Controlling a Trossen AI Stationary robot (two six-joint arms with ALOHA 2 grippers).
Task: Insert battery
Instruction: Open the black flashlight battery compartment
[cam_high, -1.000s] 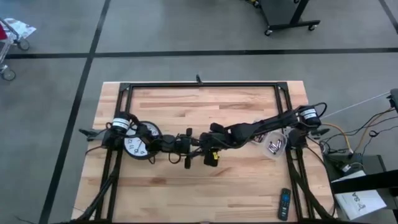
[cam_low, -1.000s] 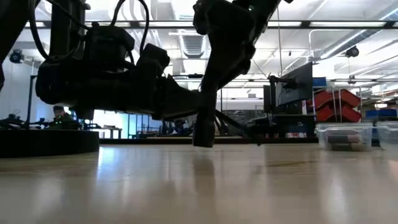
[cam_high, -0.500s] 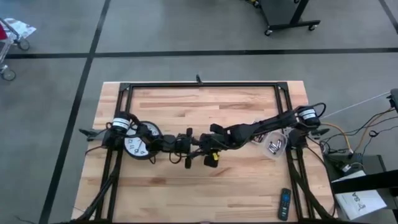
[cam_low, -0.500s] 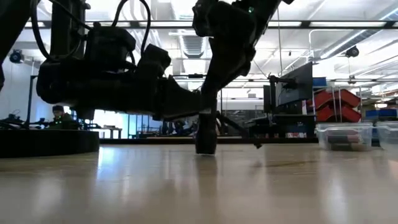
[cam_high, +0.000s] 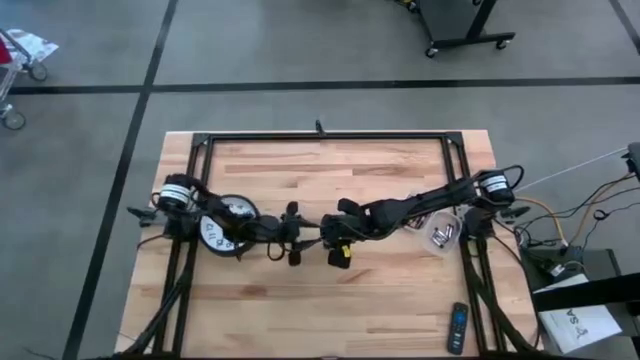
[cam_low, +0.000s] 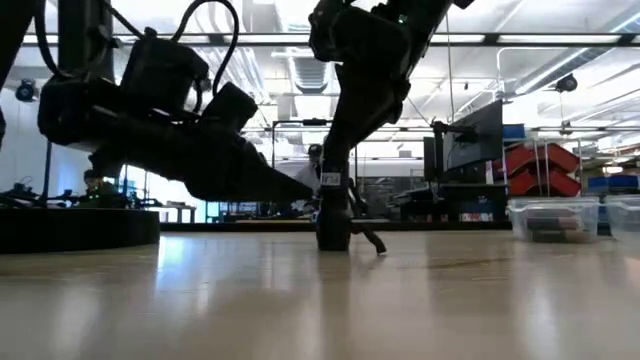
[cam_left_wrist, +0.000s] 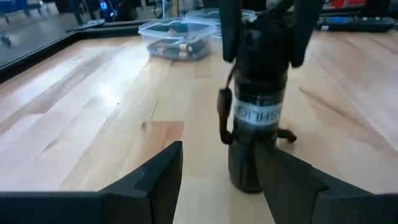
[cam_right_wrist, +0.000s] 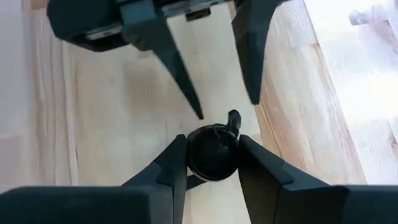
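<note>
Flashlight (cam_right_wrist: 212, 152), a black round tube with a pale printed band around its middle, is standing upright near the centre of the tabletop (cam_high: 330, 170), which is made of light wood planks. The right gripper (cam_high: 336, 242) is reaching in from 3 o'clock, and its jaws are pinching the tube's smooth sides from above. A thin dark loop is sticking out near the tube's base (cam_left_wrist: 258, 112).

The left gripper (cam_left_wrist: 217, 148) is hovering just at 9 o'clock of the flashlight, apart from it, with its tapered jaws spread open and pointing toward it.

A round wall clock (cam_high: 225, 225) with a white face and dark rim is lying flat under the left arm, toward 9 o'clock. A clear plastic box (cam_high: 443, 232) holding small cylinders is sitting toward 3 o'clock. A slim black remote (cam_high: 457, 328) is lying near the 5 o'clock corner.
</note>
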